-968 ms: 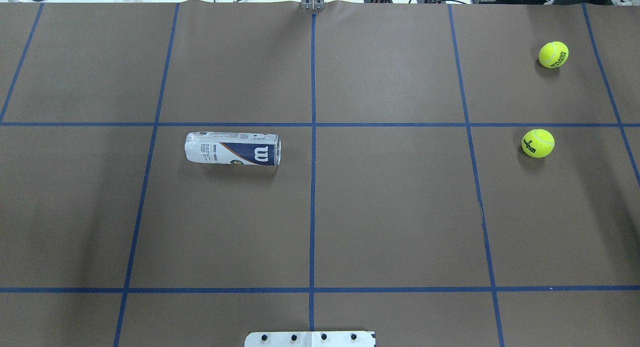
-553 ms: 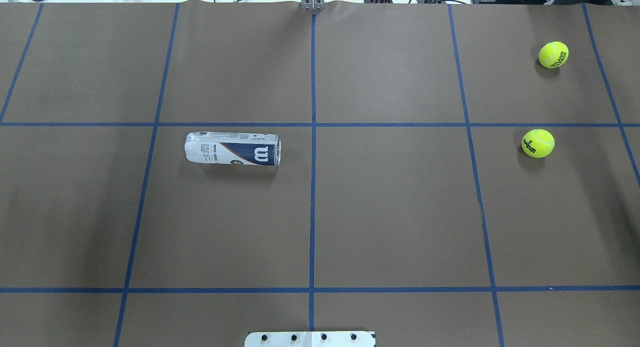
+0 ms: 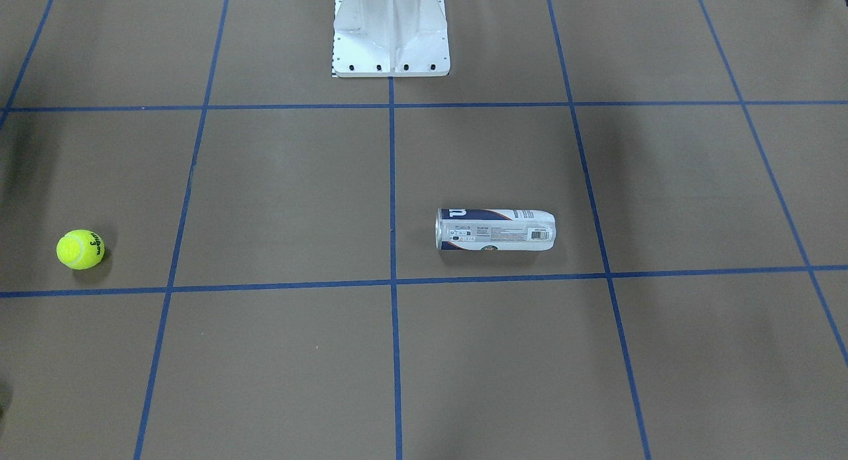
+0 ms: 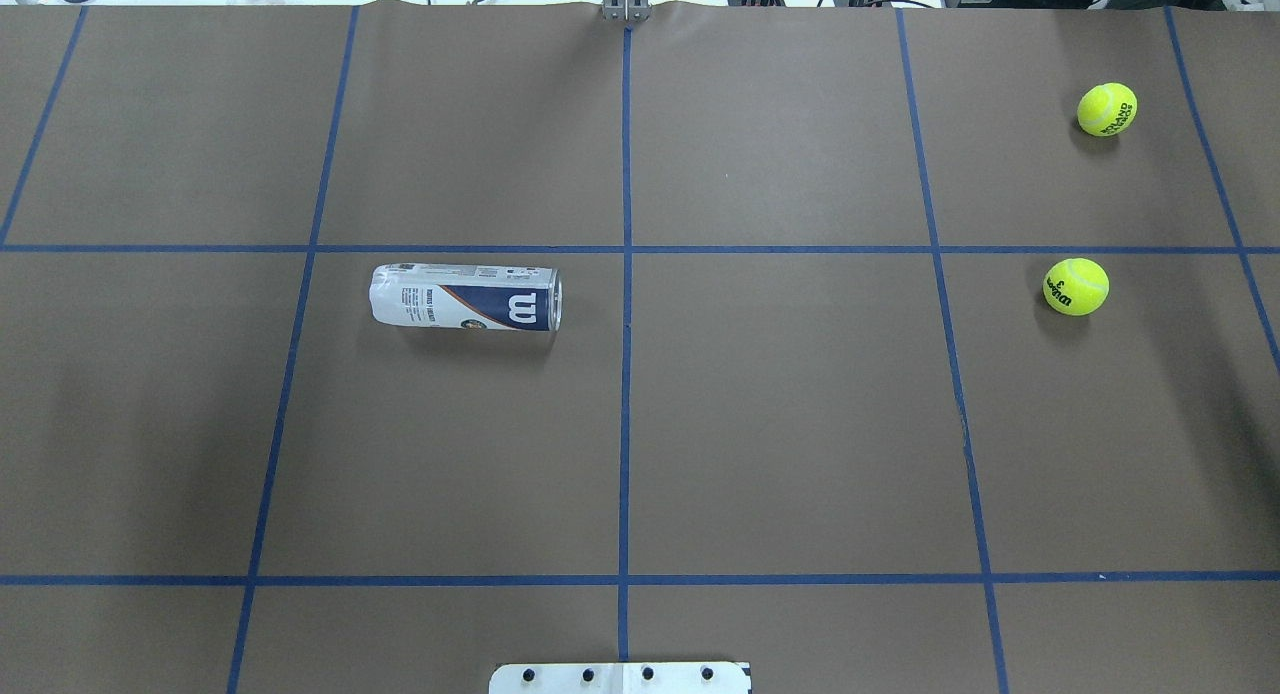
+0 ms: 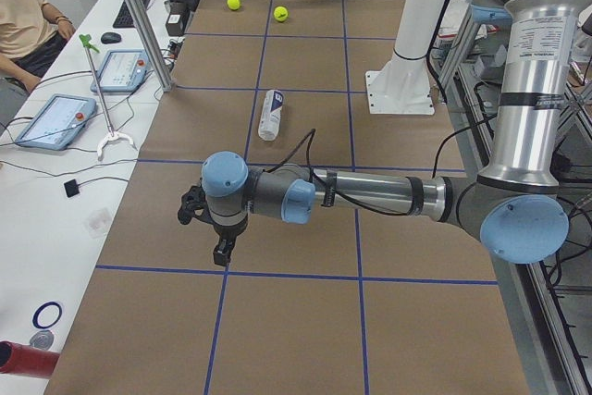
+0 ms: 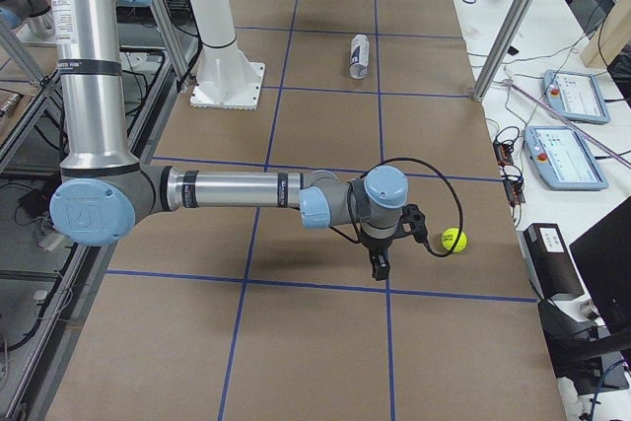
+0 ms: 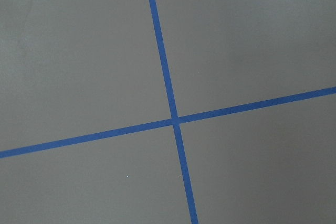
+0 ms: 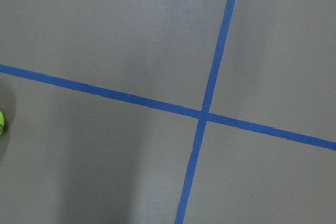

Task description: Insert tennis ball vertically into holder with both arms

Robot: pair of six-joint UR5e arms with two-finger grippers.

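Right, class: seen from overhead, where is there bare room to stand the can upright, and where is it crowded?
Widest bare patch: between the holder and the tennis ball, across the centre tape line. Also bare: the near row either side of the white base. Busiest: the far right corner, with a second ball.

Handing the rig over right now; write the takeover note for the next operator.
The left end effector and right end effector hang over bare table, holding nothing; both are open.
The holder lies on its side, left of centre; the tennis ball sits loose on the right, a second ball beyond it.
Done: nothing. Left: stand holder upright, pick ball, insert.
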